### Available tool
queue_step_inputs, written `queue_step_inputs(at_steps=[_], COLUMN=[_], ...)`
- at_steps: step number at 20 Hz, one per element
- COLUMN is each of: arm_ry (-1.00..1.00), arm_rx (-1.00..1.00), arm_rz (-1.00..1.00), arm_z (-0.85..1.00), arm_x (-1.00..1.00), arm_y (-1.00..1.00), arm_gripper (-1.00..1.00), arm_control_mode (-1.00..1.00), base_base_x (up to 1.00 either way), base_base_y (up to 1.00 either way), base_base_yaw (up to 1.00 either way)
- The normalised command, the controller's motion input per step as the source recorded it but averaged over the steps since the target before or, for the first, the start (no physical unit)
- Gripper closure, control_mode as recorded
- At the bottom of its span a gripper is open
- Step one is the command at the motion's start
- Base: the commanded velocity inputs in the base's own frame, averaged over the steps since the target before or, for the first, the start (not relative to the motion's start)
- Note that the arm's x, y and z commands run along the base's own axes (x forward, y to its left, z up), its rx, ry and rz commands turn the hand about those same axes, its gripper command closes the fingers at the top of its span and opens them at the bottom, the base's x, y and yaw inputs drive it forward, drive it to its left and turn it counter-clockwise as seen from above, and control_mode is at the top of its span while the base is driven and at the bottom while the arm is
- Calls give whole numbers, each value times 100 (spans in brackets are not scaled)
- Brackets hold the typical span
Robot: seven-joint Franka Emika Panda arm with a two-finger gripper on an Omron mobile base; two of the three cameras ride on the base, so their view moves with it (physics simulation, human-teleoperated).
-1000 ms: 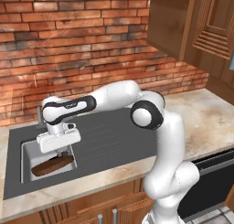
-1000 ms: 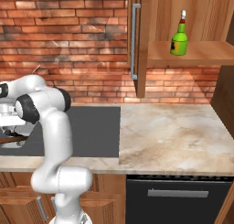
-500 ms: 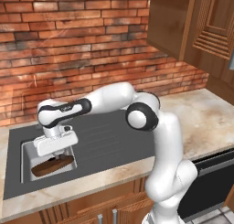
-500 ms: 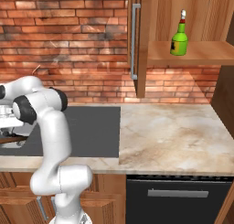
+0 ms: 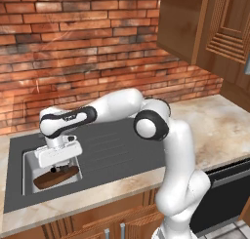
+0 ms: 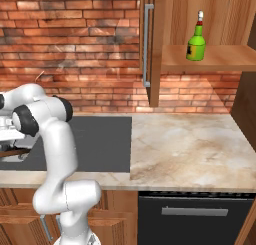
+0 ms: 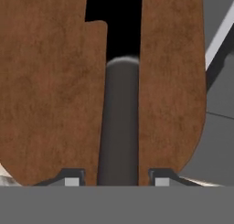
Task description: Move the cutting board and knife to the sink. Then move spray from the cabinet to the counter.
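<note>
Cutting board: one [image 5: 56,177], dark brown, lying in the basin at the lower left of the left base view; in the hand view its brown surface [image 7: 45,95] stands on both sides of a dark handle.
Knife: one dark rounded handle [image 7: 119,122] running up the middle of the hand view between the fingertips; its blade cannot be made out.
Sink: one [image 5: 29,160], a pale basin set in a dark grey ridged surround, lower left of the left base view.
Gripper: one [image 7: 114,177], low over the basin; its two fingertips [image 7: 73,176] stand parted on either side of the handle with a gap at each side, so it is not clamped on it.
Spray: one green bottle [image 6: 196,44], upright on the shelf at the upper right of the right base view.
Cabinet: one [image 6: 220,19], door swung aside, with one long grey bar handle [image 6: 147,44].
Table: one beige marbled top [image 6: 185,144], right of the dark surround.
</note>
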Motion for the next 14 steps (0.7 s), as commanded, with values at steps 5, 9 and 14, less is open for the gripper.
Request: queue_step_inputs(at_steps=[5,9,14], arm_ry=[0,-1,-9], arm_rx=[4,3,4], arm_rz=[0,0,0], arm_z=[16,33,40], arm_x=[-8,-18,-38], arm_y=[-5,-5,-7], arm_gripper=[-100,-100,-100], arm_control_mode=[-100,-100,-100], base_base_x=[0,0,0], base_base_y=[0,0,0], base_base_yaw=[0,0,0])
